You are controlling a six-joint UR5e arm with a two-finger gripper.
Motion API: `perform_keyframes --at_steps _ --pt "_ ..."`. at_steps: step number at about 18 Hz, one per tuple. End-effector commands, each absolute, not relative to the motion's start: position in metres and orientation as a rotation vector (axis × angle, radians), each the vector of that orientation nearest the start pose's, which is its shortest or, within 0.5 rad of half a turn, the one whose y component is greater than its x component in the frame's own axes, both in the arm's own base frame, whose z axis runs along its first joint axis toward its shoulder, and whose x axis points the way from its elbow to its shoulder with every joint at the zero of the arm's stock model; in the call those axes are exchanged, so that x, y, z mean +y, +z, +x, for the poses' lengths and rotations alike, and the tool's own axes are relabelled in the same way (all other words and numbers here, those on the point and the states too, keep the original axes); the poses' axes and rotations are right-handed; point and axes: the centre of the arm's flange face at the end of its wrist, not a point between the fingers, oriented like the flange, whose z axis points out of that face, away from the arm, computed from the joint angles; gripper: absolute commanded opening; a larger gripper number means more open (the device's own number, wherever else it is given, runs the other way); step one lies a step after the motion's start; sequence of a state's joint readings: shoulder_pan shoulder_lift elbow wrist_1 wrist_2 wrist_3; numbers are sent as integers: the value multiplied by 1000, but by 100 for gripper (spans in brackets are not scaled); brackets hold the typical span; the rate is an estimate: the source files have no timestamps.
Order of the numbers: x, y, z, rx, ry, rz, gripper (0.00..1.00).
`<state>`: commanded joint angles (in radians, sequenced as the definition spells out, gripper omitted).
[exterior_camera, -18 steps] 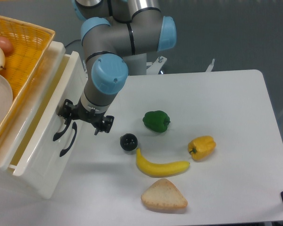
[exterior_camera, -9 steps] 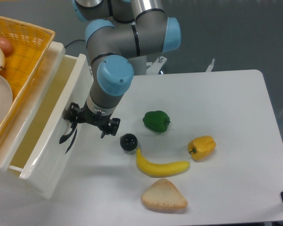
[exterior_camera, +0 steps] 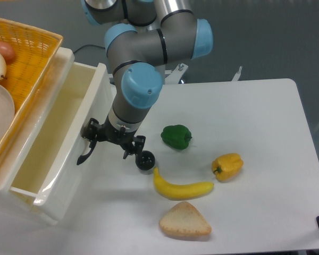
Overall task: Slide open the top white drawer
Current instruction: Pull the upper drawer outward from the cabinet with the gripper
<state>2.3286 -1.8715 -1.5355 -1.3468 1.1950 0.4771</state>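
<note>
The glossy white plastic top drawer (exterior_camera: 53, 154) stands well pulled out at the scene's left, its curved black bar handle (exterior_camera: 88, 151) running near-to-far and caught by the black two-finger gripper (exterior_camera: 102, 138), whose fingers are open, so further travel lies rightward.

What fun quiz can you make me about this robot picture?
1. True or false: the drawer is pulled partly out of the cabinet.
2. Which food lies nearest the bread? A. green pepper B. banana C. yellow pepper
3. Fill in: the gripper is at the drawer's black ____.

Key: 1 true. 2 B. 3 handle.
</note>
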Motion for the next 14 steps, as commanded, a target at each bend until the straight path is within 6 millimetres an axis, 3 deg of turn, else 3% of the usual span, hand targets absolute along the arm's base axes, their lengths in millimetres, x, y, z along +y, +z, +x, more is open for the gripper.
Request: perform_keyframes --at_steps 14 --pt "547 374 -317 -468 -466 -2864 100"
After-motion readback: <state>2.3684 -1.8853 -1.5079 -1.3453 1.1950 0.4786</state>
